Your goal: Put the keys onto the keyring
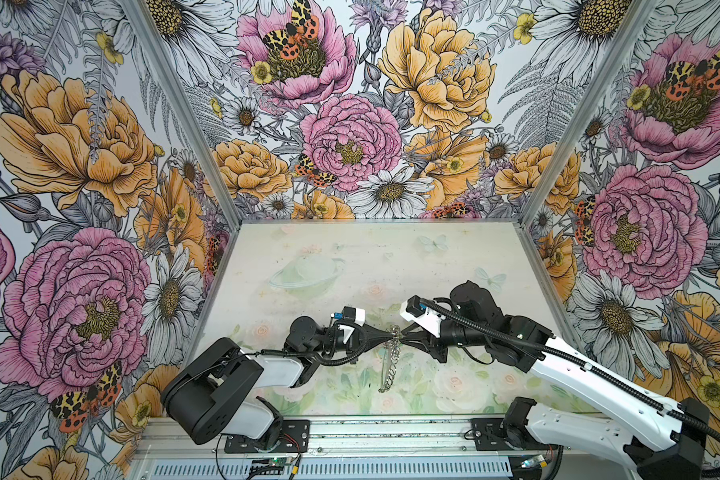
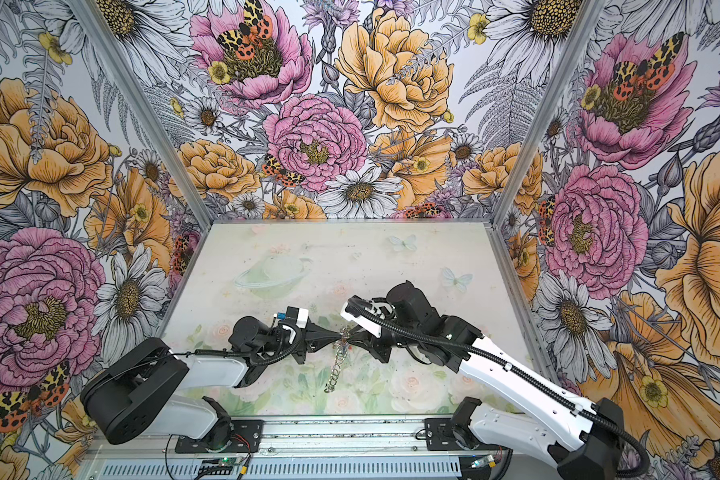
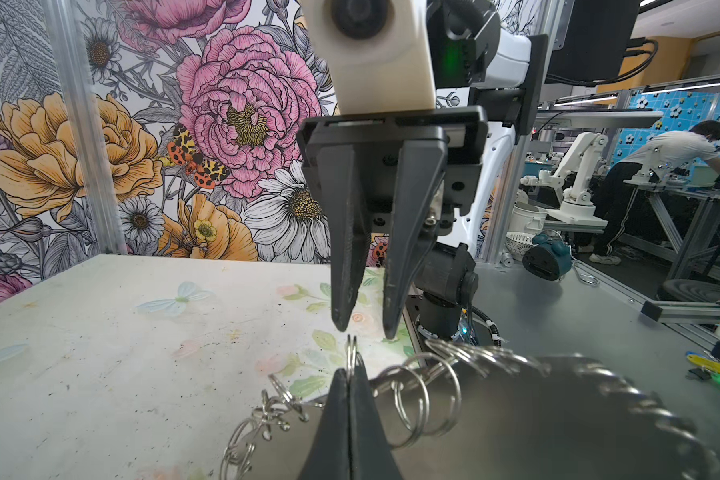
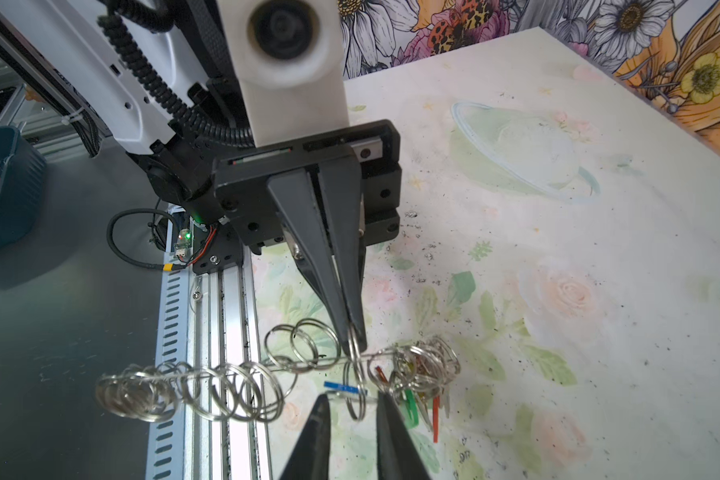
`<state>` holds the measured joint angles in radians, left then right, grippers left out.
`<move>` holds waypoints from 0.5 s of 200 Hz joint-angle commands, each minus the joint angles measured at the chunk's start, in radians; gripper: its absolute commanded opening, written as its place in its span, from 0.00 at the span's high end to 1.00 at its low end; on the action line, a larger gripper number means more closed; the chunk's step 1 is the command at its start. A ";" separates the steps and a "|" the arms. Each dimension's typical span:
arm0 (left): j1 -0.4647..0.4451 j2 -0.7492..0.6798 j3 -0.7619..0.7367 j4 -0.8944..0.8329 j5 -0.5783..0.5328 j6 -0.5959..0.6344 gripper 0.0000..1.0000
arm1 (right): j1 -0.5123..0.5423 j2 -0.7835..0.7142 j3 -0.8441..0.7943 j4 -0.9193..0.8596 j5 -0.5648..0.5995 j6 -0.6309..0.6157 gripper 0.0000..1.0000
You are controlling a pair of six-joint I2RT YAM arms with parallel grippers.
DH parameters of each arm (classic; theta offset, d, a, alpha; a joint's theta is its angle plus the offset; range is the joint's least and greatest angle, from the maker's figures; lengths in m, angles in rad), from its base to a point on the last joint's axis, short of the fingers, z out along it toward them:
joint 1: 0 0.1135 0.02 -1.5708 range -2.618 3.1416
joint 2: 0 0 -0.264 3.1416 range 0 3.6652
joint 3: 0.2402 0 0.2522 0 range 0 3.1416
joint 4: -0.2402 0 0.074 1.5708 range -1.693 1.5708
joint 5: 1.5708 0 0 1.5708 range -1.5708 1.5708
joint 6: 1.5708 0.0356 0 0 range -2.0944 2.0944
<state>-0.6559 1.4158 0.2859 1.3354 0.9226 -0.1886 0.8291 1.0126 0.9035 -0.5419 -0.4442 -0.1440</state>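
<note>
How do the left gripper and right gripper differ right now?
The left gripper has jaws shut on a small loop of the keyring; the right gripper has jaws slightly apart, gripping nothing. The left gripper points rightward in both top views, the right gripper leftward. Both are black and tapered, tips nearly meeting.

Cell is closed on 3 sides by walls (image 1: 350, 137) papered w/ big pink, orange & white flowers, ferns & moths. Corners are edged w/ alu posts (image 1: 182, 112). Worktop (image 1: 391, 257) is surfaced in a pale, scuffed print: ringed planet (image 1: 304, 272), butterflies (image 1: 433, 242), roses (image 1: 454, 382); black specks are scattered over it. Bare grey sheet metal (image 3: 578, 316) is seen beside the print in the left wrist view, w/ a teal alarm clock (image 3: 547, 255) set on it. Beyond, a lab is seen: blue flower-tiled wall (image 3: 682, 110), strip lights (image 3: 691, 83), a person (image 3: 657, 166) bent fwd. A teal bin (image 4: 5, 187) is seen in the right wrist view.
</note>
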 commanded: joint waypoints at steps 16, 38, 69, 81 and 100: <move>0.006 -0.017 0.015 0.074 0.030 -0.025 1.00 | 0.022 0.011 -0.020 0.072 0.035 -0.028 0.81; 0.005 -0.013 0.016 0.077 0.032 -0.027 1.00 | 0.027 0.015 -0.026 0.080 0.036 -0.027 0.84; 0.005 -0.015 0.019 0.077 0.036 -0.031 1.00 | 0.029 0.020 -0.038 0.082 0.058 -0.029 0.88; 0.004 -0.017 0.019 0.076 0.036 -0.033 1.00 | 0.028 0.020 -0.040 0.085 0.059 -0.028 0.89; 0.003 -0.017 0.018 0.077 0.036 -0.033 1.00 | 0.028 0.023 -0.040 0.088 0.061 -0.027 0.92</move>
<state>-0.6559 1.4158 0.2859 1.3357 0.9367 -0.2111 0.8516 1.0298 0.8715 -0.4843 -0.4042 -0.1593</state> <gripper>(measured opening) 0.049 0.095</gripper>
